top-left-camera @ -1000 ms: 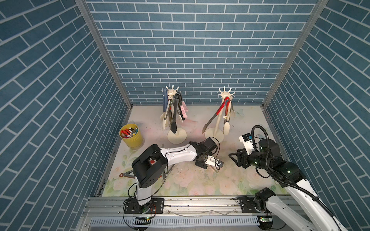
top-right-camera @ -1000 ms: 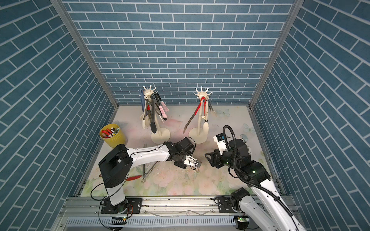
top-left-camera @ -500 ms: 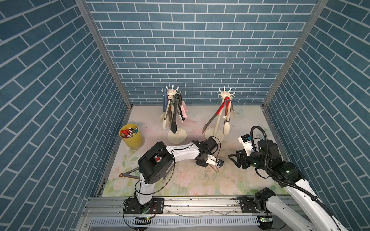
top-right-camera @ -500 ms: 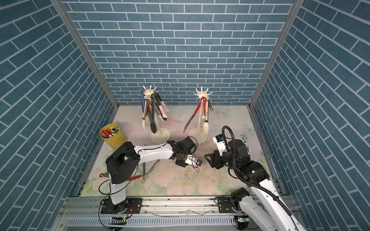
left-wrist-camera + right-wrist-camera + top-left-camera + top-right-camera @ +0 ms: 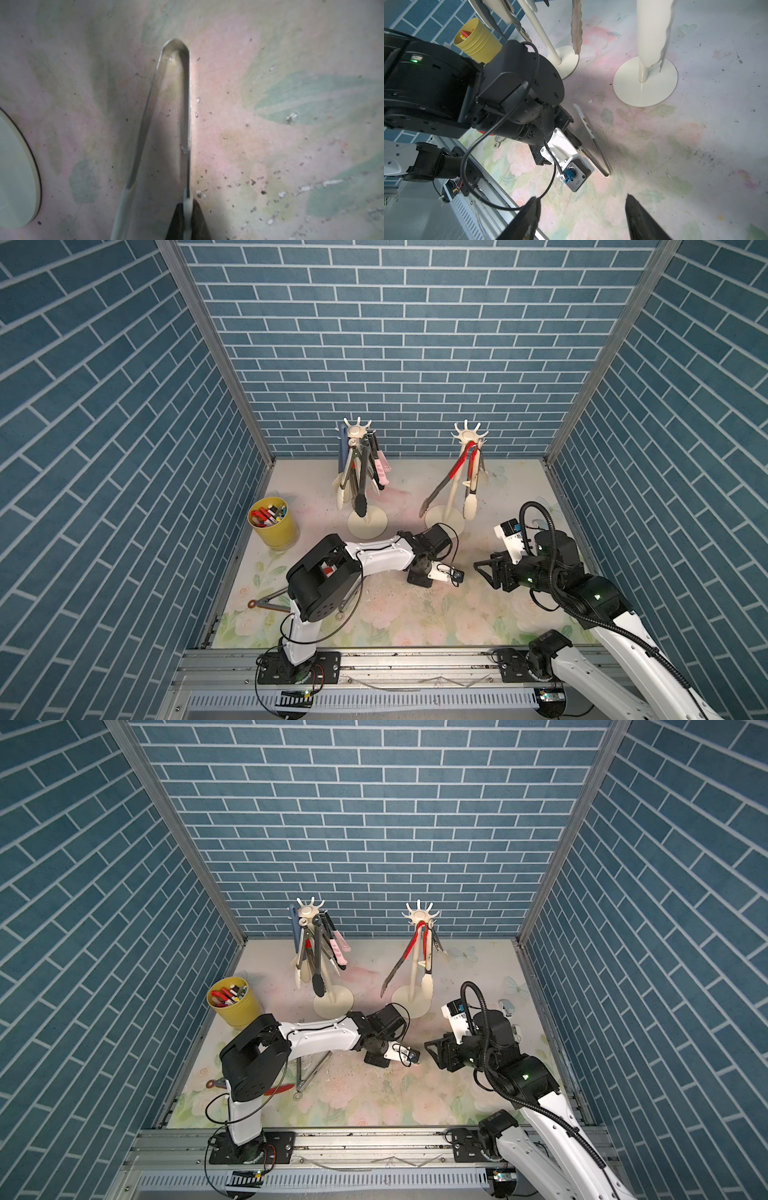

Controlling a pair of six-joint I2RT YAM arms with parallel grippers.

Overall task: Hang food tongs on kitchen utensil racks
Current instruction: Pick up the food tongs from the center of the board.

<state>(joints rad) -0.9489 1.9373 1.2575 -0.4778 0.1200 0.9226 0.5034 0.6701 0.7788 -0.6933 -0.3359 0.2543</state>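
Observation:
Steel food tongs with cream tips lie on the flowered table, their bend pointing away from my left wrist. My left gripper is shut on one cream-tipped arm; the other arm lies free beside it. In the right wrist view the same tongs stick out from under the left gripper's camera mount. In both top views the left gripper sits low in front of the two cream kitchen utensil racks, both hung with tongs. My right gripper stands open and empty, facing the left one.
A yellow cup of markers stands at the left wall. More tongs lie on the table under the left arm: a dark pair with a ring, a steel pair and a red piece. The rack bases stand close behind the grippers.
My left gripper has gone from open to shut on the tongs' arm, and the left arm's elbow has shifted right. The right arm has not moved.

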